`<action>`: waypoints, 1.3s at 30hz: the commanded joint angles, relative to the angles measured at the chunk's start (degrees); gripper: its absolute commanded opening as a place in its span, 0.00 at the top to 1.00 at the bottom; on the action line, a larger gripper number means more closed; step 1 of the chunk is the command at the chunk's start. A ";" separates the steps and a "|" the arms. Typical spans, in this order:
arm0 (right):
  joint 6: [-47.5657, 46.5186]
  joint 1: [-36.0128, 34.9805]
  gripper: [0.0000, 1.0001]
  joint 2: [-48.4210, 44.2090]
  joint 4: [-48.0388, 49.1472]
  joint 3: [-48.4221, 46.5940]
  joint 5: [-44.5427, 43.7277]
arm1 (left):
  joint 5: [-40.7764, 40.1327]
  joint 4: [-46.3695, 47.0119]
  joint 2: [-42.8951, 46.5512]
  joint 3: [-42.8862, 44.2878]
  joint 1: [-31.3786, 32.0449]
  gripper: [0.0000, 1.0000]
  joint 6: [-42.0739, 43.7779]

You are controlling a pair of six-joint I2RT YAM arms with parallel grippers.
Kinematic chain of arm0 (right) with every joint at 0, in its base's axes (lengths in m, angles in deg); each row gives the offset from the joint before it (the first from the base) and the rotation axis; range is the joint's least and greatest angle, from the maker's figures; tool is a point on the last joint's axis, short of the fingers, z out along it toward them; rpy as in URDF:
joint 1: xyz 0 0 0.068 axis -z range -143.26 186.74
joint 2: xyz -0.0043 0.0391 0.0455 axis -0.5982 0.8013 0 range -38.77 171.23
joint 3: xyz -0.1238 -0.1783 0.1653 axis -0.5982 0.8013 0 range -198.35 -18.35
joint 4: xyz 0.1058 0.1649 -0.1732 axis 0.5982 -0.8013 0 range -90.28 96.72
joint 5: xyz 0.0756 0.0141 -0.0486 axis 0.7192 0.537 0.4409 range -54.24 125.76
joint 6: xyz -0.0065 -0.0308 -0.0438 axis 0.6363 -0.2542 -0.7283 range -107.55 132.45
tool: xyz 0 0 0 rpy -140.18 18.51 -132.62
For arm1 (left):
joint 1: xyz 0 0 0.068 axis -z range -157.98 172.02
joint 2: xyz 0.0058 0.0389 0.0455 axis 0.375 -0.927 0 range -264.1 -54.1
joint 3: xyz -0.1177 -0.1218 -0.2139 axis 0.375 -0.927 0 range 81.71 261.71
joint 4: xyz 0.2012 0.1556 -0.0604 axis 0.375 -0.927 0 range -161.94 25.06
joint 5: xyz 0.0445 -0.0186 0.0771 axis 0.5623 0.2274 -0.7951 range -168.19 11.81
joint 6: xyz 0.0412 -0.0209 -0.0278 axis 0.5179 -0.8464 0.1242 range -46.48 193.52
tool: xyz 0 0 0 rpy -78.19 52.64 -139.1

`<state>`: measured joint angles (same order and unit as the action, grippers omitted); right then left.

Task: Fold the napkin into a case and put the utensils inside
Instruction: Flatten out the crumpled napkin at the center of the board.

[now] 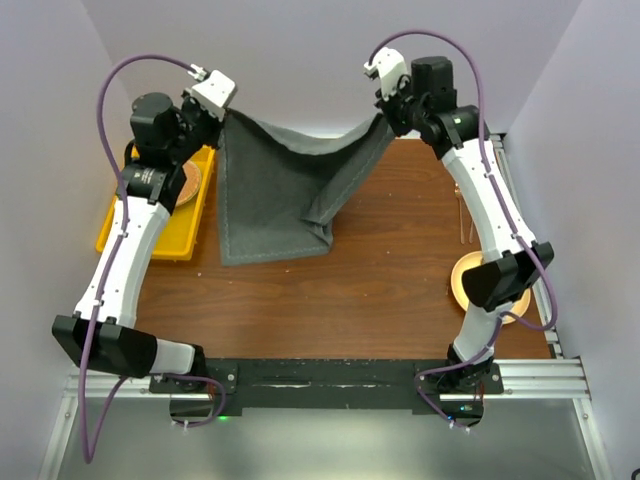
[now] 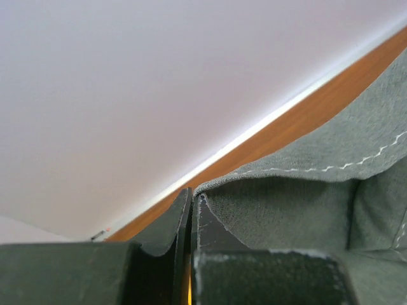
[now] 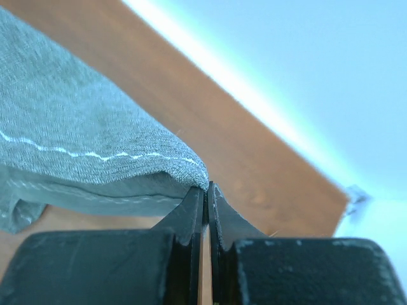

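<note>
Folding is barely begun: the napkin (image 1: pixel 275 195) is a loose, sagging sheet, no case is formed, and the utensils (image 1: pixel 462 214), thin and hard to make out, lie uncollected on the table (image 1: pixel 390 280), base-ward of the right claw (image 1: pixel 386 118) and well apart from it. The dark grey cloth with a pale stitched hem is strung between both claws. The left claw (image 1: pixel 222 112) is clenched on one raised corner and the right claw on the other. Beneath them it drapes onto the table, creased and partly doubled over.

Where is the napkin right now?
Top view: the napkin hangs over the far table, pinched between the left pincer and right pincer, beside the yellow tray.
</note>
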<state>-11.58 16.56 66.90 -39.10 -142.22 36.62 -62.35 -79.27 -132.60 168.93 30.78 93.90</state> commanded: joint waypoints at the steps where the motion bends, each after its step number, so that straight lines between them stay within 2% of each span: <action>1: -5.05 0.15 1.00 -4.41 -0.58 -5.58 -2.62 | -0.55 -1.05 3.78 6.73 -0.05 1.00 -0.43; 6: -6.90 0.06 1.00 -14.58 -2.95 -2.78 -1.04 | 1.56 -4.21 10.80 6.65 -0.05 1.00 0.71; 9: -7.69 -0.29 1.00 -20.74 -3.66 2.13 2.46 | 3.15 -6.32 16.07 5.25 -0.05 1.00 1.15; 14: -10.86 -0.65 1.00 -34.63 -6.03 10.40 9.23 | 11.31 -9.66 24.35 1.47 -0.05 1.00 3.26; 18: -10.77 -0.73 1.00 -40.18 -8.40 10.24 10.38 | 12.20 -12.03 28.83 3.21 -0.05 1.00 2.82; 25: -8.58 -0.82 1.00 -40.37 -15.78 -2.49 12.58 | 12.73 -16.17 28.14 11.65 -0.05 1.00 -1.13; 29: -7.17 -0.73 1.00 -38.09 -15.35 -3.92 10.92 | 12.47 -18.71 25.68 15.00 -0.05 1.00 -2.97; 32: -7.43 -0.73 1.00 -36.33 -12.99 1.34 8.11 | 12.21 -19.16 24.89 11.67 -0.05 1.00 -3.77; 35: -7.96 -0.73 1.00 -34.57 -9.05 9.59 4.87 | 7.99 -17.40 23.31 6.92 -0.05 1.00 -4.91; 38: -9.27 -0.73 1.00 -32.11 -2.38 17.25 1.01 | 3.25 -16.26 19.27 1.22 -0.05 1.00 -4.48; 39: -13.02 -0.73 1.00 -28.62 2.71 23.53 -3.72 | -1.46 -15.13 13.00 -1.85 -0.05 1.00 -4.65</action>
<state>-20.13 15.75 32.96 -48.72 -127.77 42.85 -54.48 -96.56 -110.64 173.61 30.78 90.53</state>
